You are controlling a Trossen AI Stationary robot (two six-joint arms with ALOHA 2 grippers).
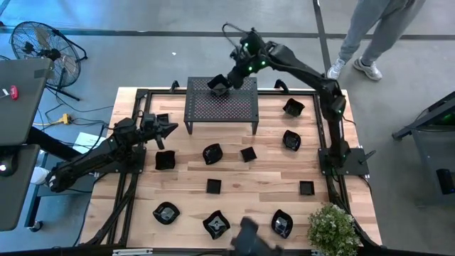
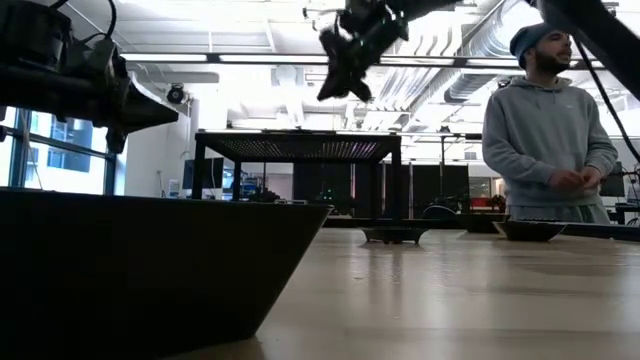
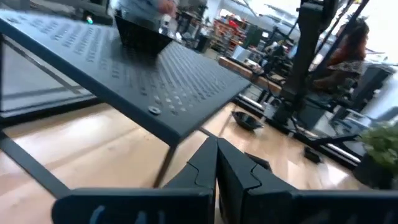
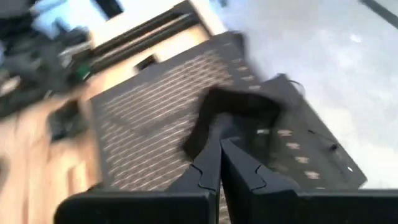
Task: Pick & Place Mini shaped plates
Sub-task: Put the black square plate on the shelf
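Plate [image 1: 218, 88] pinched in right tool [image 1: 226, 80], over rack [image 1: 221, 107] far edge.
You drop straight down; left tool [image 1: 169, 129] pressed together, idle beside rack.

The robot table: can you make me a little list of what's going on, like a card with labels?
Right gripper: above the rack, shut on a plate
Left gripper: shut, empty, at the table's left side beside the rack
Table: wooden, about a dozen black plates spread around
Plant: near right corner
Person: standing behind the table
Fan: on the floor, far left
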